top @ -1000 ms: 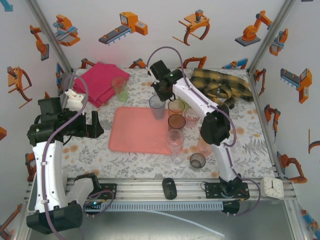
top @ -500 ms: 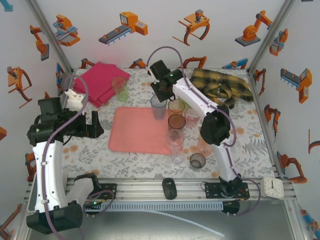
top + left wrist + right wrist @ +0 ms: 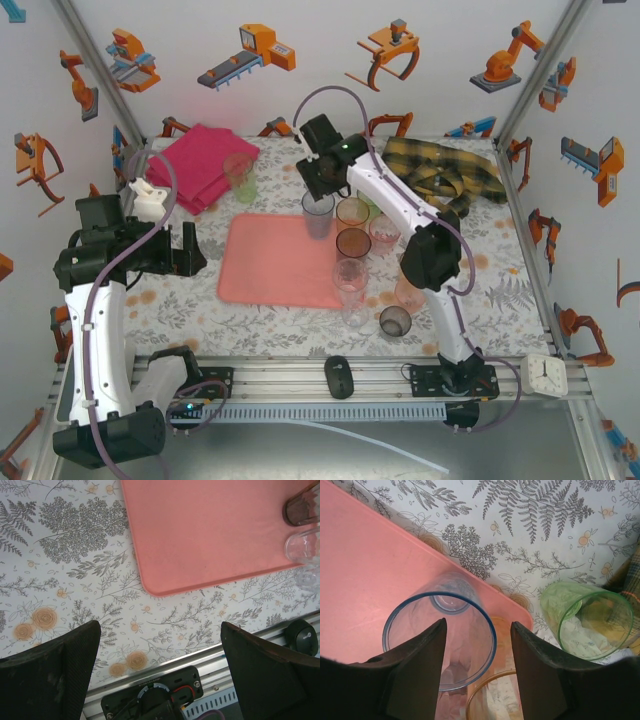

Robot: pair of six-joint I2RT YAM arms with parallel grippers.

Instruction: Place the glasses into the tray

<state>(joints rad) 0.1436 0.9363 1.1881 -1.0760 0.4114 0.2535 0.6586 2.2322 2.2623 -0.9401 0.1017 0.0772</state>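
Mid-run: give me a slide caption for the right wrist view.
Right gripper open above a blue-rimmed glass standing at a corner of the pink tray, green glass nearby on the table.

The white left arm with black joints (image 3: 95, 300) rises from its base to the left of the flat salmon-pink plastic tray (image 3: 270, 270). It bends at the elbow, and its forearm runs toward the back, alongside the tray's left edge. The left gripper (image 3: 188, 248) hangs just left of that edge. Its two black fingers (image 3: 55, 672) are spread wide with nothing between them.

The white right arm (image 3: 430, 255) climbs from its base to the right of the tray and reaches back over the tray's far right corner. The right gripper (image 3: 318, 188) points down there, its dark fingers (image 3: 415, 670) parted.
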